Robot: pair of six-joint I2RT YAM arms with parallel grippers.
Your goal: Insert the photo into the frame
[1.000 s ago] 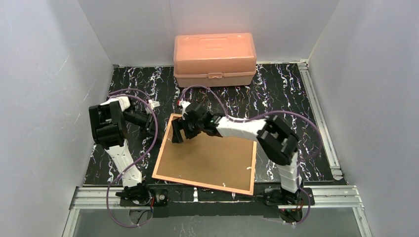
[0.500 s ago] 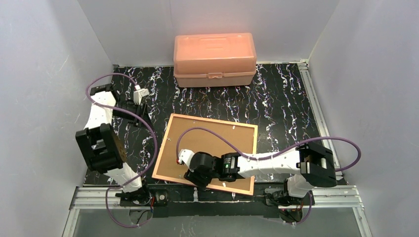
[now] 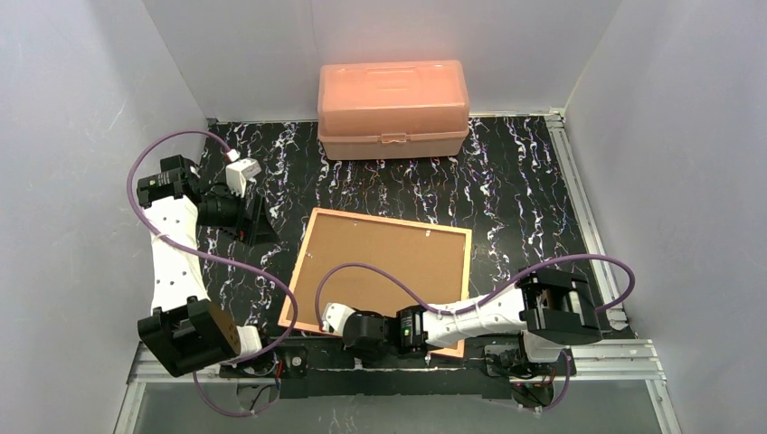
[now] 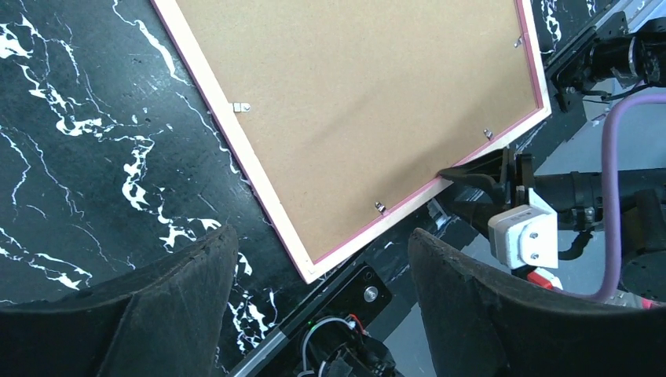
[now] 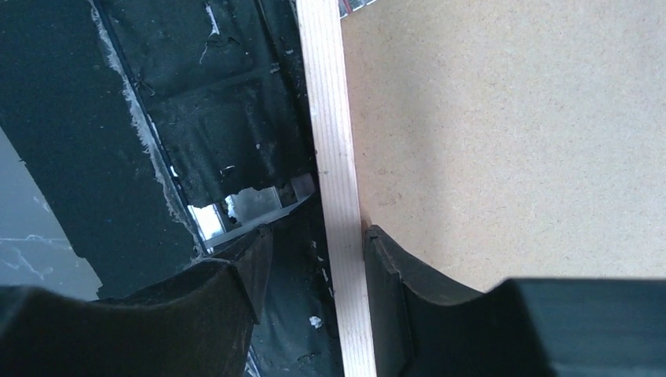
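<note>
Frame (image 3: 298, 268) lies back-up on the table (image 3: 525, 181), centred toward the near edge. Its near rail, close to its middle, sits between the fingers of the right gripper (image 5: 316, 234). In the right wrist view one finger (image 5: 393, 275) rests against the inner side of the pale wooden rail, over the brown backing board (image 3: 384, 267). The other stands off the outer side with a visible gap. Finding: jaws parted, straddling the rail, not clamped. Left gripper (image 4: 320, 245) hangs above the left part of the table, fingers spread wide, nothing between them.

Photo: not visible in any view; whether it lies beneath the backing cannot be told. Small metal tabs (image 4: 379, 207) sit along the rail's inner edge.

Handling assessment: the frame is likely light and stiff, but the rail is thin and any glazing underneath would be fragile. It lies flat, so the near rail at the table's edge is the sensible hold. A one-corner lift risks twisting or slipping.

Surface: black, white-veined marbling, probably smooth. A salmon lidded plastic box (image 3: 393, 108) stands at the middle of the far edge, well apart from the frame. Plain white walls (image 3: 81, 136) enclose three sides.
</note>
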